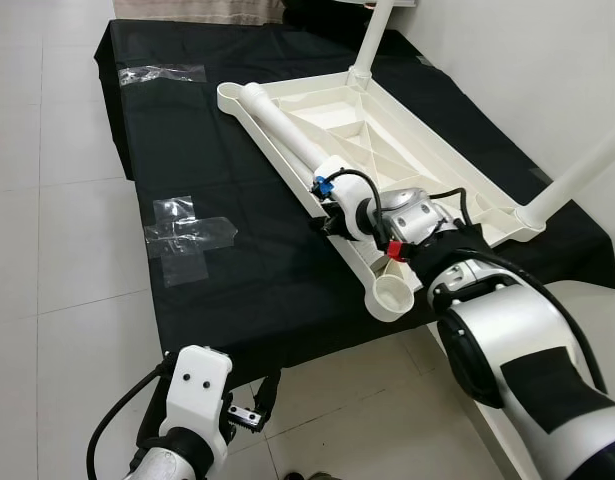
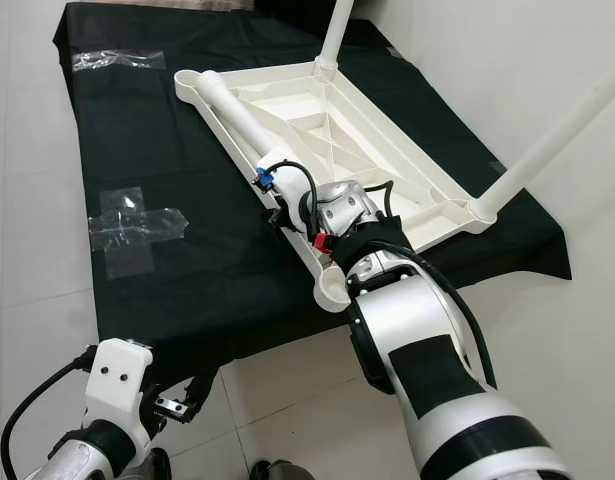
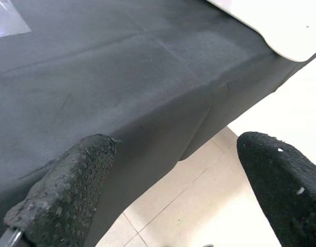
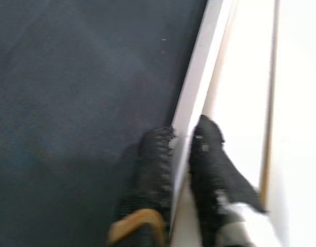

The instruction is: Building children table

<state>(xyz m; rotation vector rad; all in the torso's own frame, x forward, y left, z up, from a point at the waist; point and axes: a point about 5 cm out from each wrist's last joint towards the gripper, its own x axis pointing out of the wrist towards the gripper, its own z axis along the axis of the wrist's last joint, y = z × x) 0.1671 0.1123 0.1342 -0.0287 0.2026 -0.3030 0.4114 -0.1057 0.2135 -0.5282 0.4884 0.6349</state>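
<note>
A white plastic table top (image 1: 387, 120) lies upside down on a black cloth (image 1: 237, 270). Two white legs stand upright in its sockets, one at the far corner (image 1: 372, 40) and one at the right corner (image 1: 577, 180). A third leg (image 1: 287, 130) lies loose along the left rim. The near corner socket (image 1: 392, 295) holds nothing. My right gripper (image 4: 181, 136) is shut on the top's left rim (image 4: 199, 77), one finger on each side. My left gripper (image 3: 175, 144) hangs open beside the cloth's front edge, nothing between its fingers.
Clear tape patches (image 1: 187, 235) stick to the cloth at left, another (image 1: 162, 72) farther back. White tiled floor (image 1: 57, 250) surrounds the low platform. A white wall (image 1: 547, 60) runs along the right side. My left arm (image 1: 192, 400) hangs low over the floor.
</note>
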